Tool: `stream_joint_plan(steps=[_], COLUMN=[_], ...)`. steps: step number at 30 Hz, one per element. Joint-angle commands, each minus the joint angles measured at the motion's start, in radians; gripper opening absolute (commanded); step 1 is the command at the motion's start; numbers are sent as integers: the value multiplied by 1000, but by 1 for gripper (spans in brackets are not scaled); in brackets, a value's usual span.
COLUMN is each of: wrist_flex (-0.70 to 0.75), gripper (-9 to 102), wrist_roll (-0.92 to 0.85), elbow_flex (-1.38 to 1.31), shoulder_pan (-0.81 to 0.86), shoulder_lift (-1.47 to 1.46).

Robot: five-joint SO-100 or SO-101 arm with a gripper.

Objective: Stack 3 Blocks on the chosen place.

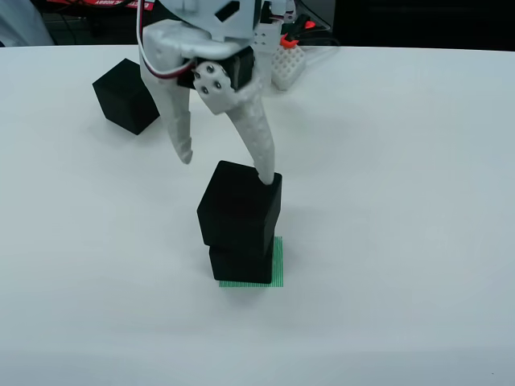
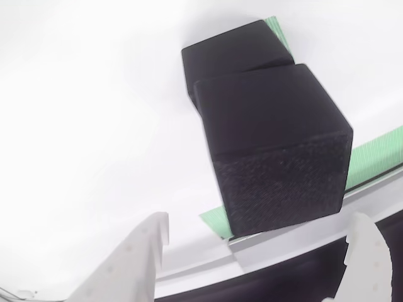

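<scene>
In the front view, two black blocks stood stacked on the green square patch (image 1: 278, 265), which lay on the white table (image 1: 418, 201). The lower block (image 1: 240, 265) sat on the patch, covering most of it and leaving a green strip bare along its right side and front edge. The upper block (image 1: 239, 213) rested on top of the lower one, turned a little out of line with it and overhanging slightly to the left. The third block (image 1: 125, 95) lay well apart from the patch, toward the far left of the table.

The white pincer (image 1: 227, 163) hung released above the stack, its two fingers spread wide. The right fingertip (image 1: 265, 170) overlapped, without touching, the far top edge of the upper block; the left fingertip (image 1: 185, 151) was up in the air, off the block.

In the view that rides on the pincer, the upper block (image 2: 277, 145) lay between the spread fingers (image 2: 135, 258), touched by neither, with the lower block (image 2: 236, 50) and the green patch (image 2: 378, 154) beyond it.
</scene>
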Motion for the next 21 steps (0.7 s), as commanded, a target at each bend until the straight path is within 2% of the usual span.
stream_joint_plan(steps=[1,5,10,16,21], wrist_flex=[-8,14,2,-15,-44], gripper=[34,34,34,34,34], wrist_roll=[-12,-132,-354,-577,-676], elbow_flex=[107,270,460,594,635], shoulder_pan=[43,146,387,718,916], shoulder_lift=[201,410,584,615,606])
